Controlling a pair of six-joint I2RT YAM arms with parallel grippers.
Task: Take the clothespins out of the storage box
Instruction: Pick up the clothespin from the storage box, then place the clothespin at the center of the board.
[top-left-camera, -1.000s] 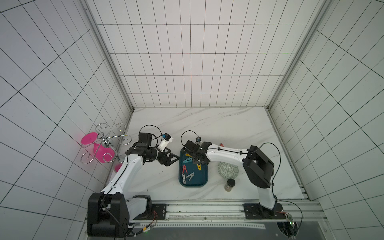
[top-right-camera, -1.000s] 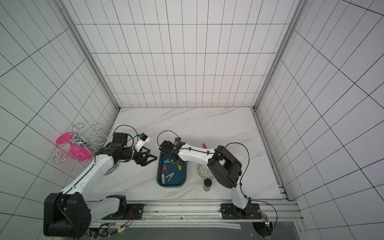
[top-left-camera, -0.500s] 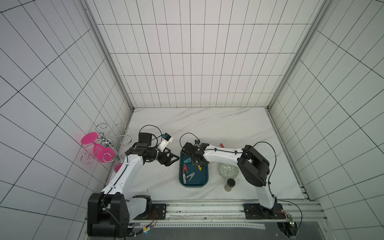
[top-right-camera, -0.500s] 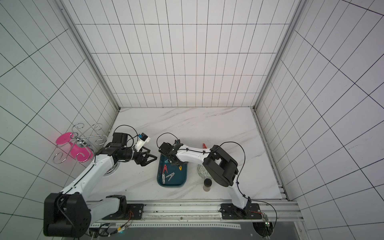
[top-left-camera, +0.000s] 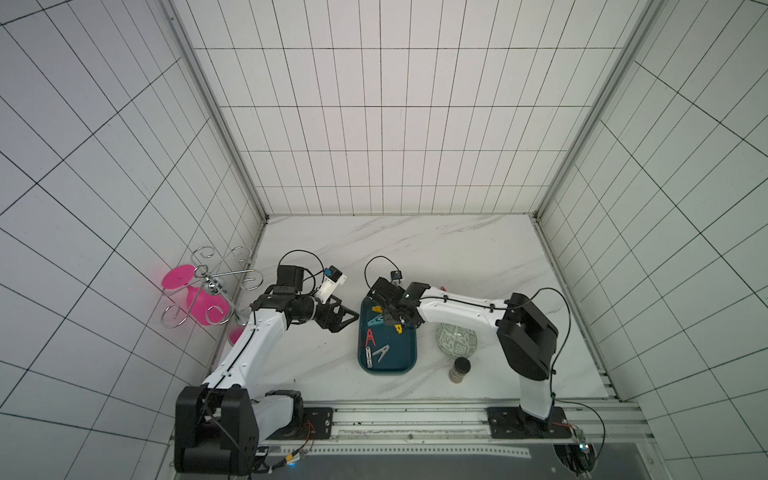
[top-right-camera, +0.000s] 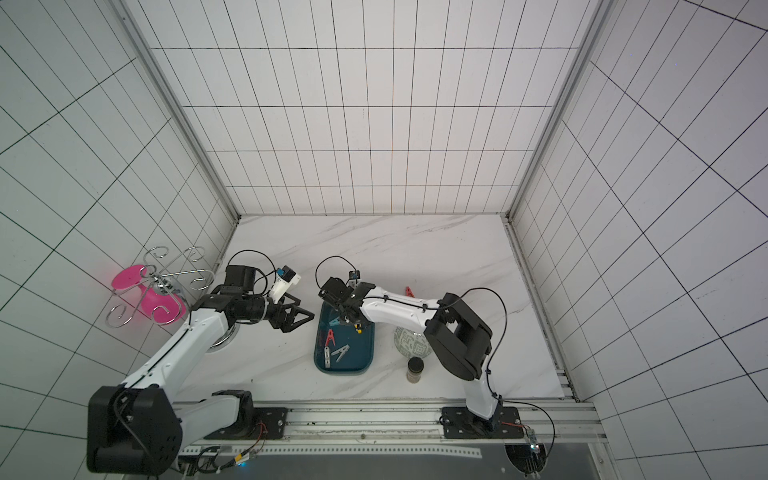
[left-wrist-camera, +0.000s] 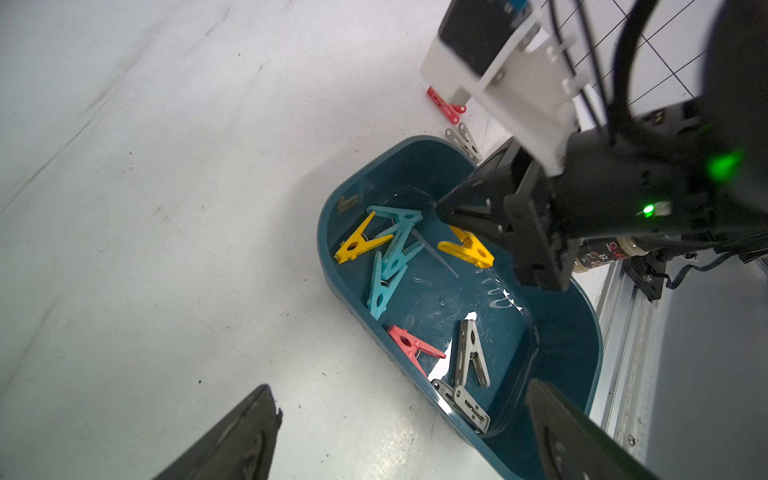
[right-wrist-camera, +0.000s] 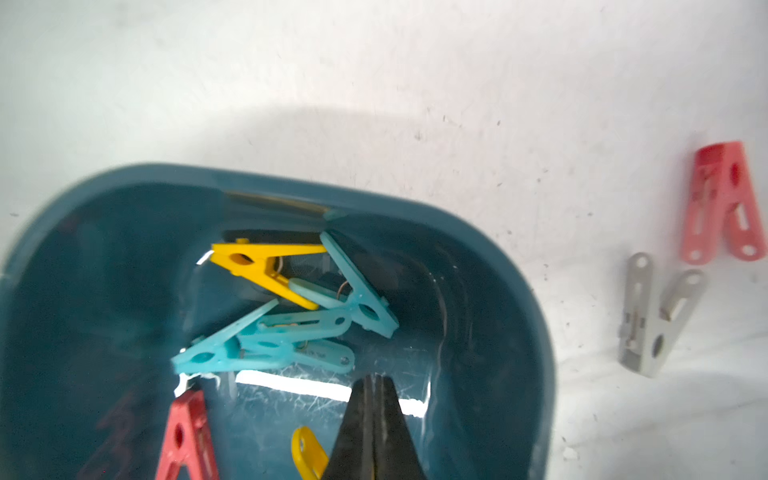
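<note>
The dark teal storage box (top-left-camera: 388, 370) (right-wrist-camera: 498, 291) lies between my arms. My right gripper (right-wrist-camera: 372, 380) (top-left-camera: 395, 324) reaches down into its far end, shut on a yellow clothespin (right-wrist-camera: 307, 455) that sticks out beside the fingers. Inside also lie another yellow clothespin (left-wrist-camera: 359, 245), light blue ones (right-wrist-camera: 266, 349), a red one (left-wrist-camera: 411, 345) and two grey ones (left-wrist-camera: 469, 353). A red clothespin (right-wrist-camera: 723, 208) and a grey one (right-wrist-camera: 656, 316) rest on the table outside the box. My left gripper (left-wrist-camera: 401, 384) (top-left-camera: 347, 322) hovers open and empty at the box's left rim.
A green-white patterned bowl (top-left-camera: 456, 340) stands right of the box under my right forearm, and a small dark-lidded jar (top-left-camera: 459, 369) stands in front of it. A wire rack with a pink glass (top-left-camera: 199, 299) occupies the far left by the wall.
My right gripper's jaws have closed inside the box, and its arm has shifted slightly. The left arm has stayed where it was, open.
</note>
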